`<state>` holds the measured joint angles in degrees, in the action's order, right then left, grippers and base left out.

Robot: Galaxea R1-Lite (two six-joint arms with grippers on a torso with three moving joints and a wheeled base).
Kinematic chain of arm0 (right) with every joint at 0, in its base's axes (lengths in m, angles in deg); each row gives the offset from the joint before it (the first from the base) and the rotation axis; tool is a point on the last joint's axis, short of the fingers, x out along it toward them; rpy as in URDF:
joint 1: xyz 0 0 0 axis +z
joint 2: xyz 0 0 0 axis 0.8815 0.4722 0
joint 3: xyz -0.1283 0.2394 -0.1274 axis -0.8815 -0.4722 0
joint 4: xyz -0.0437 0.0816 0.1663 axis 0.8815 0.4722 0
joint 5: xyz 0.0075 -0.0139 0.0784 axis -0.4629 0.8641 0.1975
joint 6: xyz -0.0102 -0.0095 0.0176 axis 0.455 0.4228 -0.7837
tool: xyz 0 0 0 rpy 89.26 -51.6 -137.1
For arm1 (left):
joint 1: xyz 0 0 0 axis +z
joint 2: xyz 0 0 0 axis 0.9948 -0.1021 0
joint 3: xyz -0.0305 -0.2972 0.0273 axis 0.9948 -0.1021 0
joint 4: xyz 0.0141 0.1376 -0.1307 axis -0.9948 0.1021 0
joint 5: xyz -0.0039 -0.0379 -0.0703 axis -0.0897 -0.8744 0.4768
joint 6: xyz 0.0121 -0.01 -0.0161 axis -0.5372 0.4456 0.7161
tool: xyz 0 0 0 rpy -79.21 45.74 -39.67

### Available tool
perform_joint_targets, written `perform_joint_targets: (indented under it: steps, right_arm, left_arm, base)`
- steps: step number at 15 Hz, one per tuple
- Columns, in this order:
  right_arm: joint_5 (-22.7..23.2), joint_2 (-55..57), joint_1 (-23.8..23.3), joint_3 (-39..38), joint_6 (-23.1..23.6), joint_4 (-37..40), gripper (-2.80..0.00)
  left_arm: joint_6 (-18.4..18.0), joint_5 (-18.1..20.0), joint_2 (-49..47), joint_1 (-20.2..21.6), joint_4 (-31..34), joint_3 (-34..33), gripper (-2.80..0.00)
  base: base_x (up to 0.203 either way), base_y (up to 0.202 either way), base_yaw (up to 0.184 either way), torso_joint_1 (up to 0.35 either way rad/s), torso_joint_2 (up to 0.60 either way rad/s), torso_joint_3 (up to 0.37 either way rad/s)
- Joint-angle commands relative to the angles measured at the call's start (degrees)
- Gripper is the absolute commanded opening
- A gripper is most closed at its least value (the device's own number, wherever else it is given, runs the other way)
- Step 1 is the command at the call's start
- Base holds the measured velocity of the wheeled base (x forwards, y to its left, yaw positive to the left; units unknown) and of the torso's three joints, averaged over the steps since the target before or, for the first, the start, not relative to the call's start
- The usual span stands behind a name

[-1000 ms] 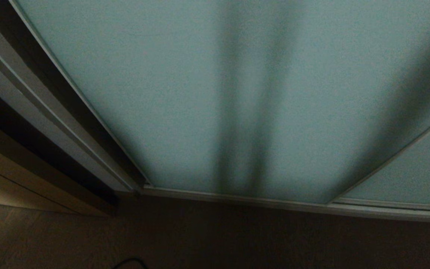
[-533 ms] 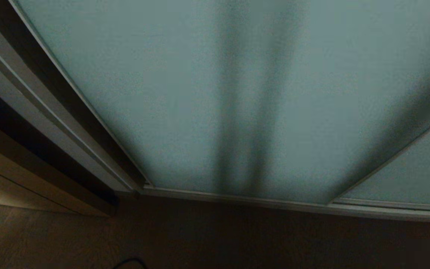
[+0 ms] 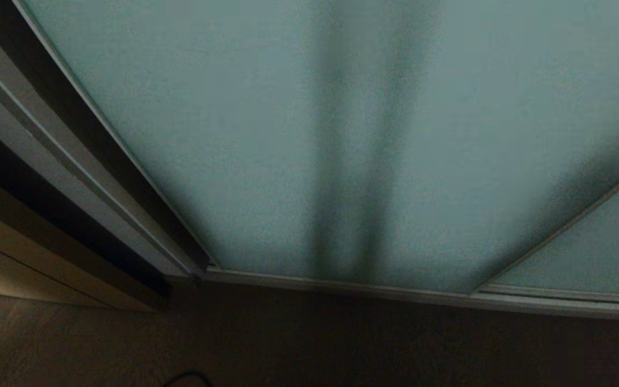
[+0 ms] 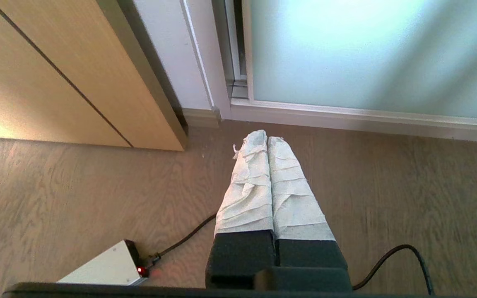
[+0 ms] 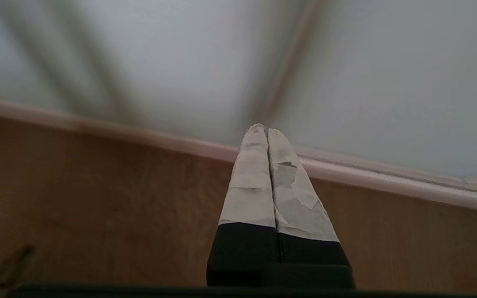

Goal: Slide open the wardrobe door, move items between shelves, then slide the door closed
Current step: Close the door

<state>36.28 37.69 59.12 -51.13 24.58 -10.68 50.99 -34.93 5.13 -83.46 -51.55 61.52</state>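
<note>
- Sliding wardrobe door fills the head view, pulled fully across; bag and shelves hidden behind it.
- Left claw: taped fingers pressed together, empty, hanging low over the wood floor, door's bottom rail just ahead.
- Right claw: fingers also closed, empty, aimed at the door's lower rail.
- Door's long axis runs upright; its framed edge lies leftward, so the left arm looks nearer.
- Judgement: door-closing step looks finished.

no readable text, no labels, no brand marks, no numbers anywhere in view
</note>
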Motion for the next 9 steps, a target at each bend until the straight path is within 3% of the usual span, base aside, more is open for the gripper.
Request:
perform_joint_targets:
  steps: [1,6,9]
  right_arm:
    - [-0.7,-11.0,1.8,-8.0,0.0,-0.7,-2.80]
    - [-1.3,-12.6,2.8,-17.6,-3.8,-9.7,-2.80]
    - [0.8,-12.5,2.8,-19.5,-5.7,-6.2,-2.80]
  left_arm:
    - [0.0,0.0,-0.1,0.0,0.0,0.0,-2.80]
    - [0.0,0.0,-0.1,0.0,0.0,0.0,-2.80]
    - [0.0,0.0,-0.1,0.0,0.0,0.0,-2.80]
  base:
    - [0.000,0.000,0.000,0.000,0.00,0.000]
    - [0.000,0.000,0.000,0.000,0.00,0.000]
    - [0.000,0.000,0.000,0.000,0.00,0.000]
